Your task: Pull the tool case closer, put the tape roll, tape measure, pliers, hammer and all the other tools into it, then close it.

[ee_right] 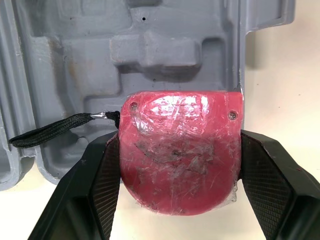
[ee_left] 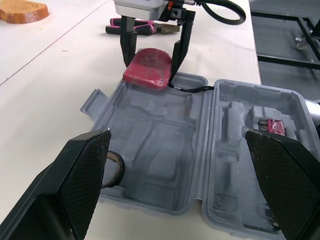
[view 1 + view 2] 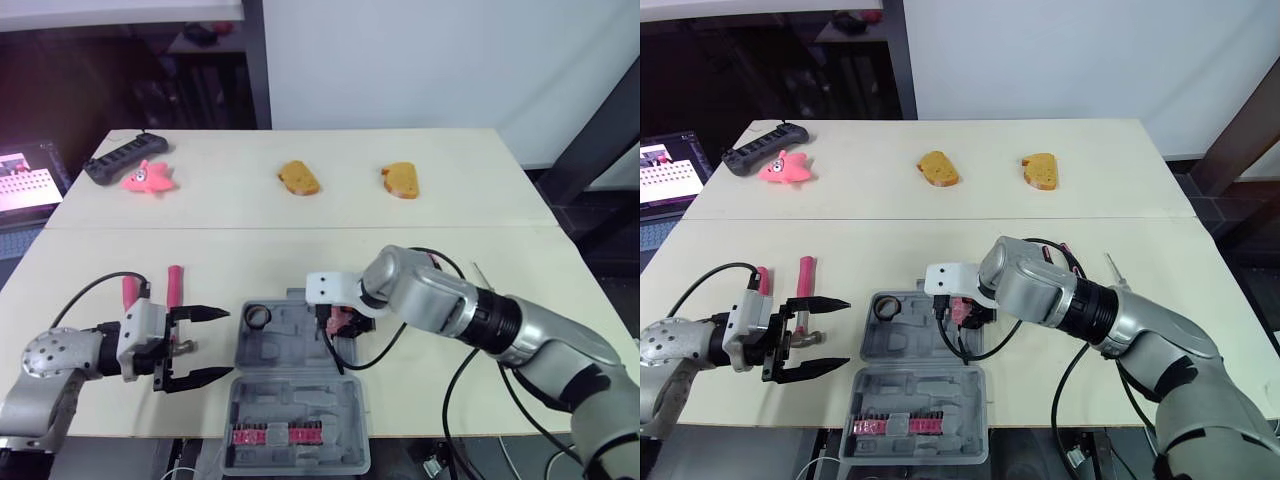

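The grey tool case (image 3: pixel 300 345) lies open near the table's front edge, lid (image 3: pixel 297 452) toward me. A black tape roll (image 3: pixel 258 318) sits in its left far corner. My right gripper (image 3: pixel 338 322) is shut on the red tape measure (image 1: pixel 180 150), holding it over the case's far right edge; its black strap (image 1: pixel 50 130) trails into the tray. My left gripper (image 3: pixel 196 347) stands open left of the case, nothing between its fingers. Two pink-handled tools (image 3: pixel 174 283) lie just beyond it. Pink-handled pliers (image 2: pixel 145 27) lie behind the right gripper.
A row of pink bits (image 3: pixel 276 435) sits in the lid. Two bread pieces (image 3: pixel 299 178) (image 3: pixel 401 181), a pink toy (image 3: pixel 149 178) and a black controller (image 3: pixel 122 157) lie on the far half of the table. A thin metal tool (image 3: pixel 1111 268) lies right of my right arm.
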Robot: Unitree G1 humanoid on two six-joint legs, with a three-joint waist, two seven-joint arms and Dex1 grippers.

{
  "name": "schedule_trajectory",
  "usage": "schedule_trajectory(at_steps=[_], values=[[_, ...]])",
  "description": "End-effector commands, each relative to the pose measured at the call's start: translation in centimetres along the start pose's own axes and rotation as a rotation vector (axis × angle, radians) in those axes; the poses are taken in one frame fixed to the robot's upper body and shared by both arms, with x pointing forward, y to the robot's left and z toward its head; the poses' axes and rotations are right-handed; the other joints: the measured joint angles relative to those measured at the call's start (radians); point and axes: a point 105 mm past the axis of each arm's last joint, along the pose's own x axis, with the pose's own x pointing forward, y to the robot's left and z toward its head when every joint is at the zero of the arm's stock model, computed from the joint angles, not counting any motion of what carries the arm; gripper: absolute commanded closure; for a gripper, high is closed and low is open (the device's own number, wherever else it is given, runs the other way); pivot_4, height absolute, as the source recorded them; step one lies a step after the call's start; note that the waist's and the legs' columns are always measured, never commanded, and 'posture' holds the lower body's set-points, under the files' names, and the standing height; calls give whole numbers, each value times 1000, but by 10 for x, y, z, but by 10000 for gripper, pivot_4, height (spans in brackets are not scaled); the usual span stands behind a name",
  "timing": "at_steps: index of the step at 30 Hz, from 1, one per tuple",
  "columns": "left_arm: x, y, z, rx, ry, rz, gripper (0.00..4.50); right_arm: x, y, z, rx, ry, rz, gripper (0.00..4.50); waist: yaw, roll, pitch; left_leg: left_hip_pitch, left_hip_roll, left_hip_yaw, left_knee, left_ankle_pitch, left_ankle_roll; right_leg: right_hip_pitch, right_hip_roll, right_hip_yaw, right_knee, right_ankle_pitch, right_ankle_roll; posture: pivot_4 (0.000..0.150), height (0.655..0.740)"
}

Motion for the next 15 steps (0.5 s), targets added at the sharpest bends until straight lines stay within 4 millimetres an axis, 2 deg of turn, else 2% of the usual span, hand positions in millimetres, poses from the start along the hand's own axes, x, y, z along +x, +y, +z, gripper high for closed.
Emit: schedule_trajectory(at_steps=[1, 15], values=[[-2, 0, 7, 25, -4, 0, 0, -1, -1, 8, -23, -32, -12, 15811, 1, 0, 0, 0, 0, 0, 0, 0, 0, 0, 0, 0, 0, 0, 0, 1500, 7400], [0, -3, 5, 4, 3, -6, 0, 5, 2, 15, -26, -86, -3, 15811, 1, 0, 0, 0, 0, 0, 0, 0, 0, 0, 0, 0, 0, 0, 0, 1500, 7400]])
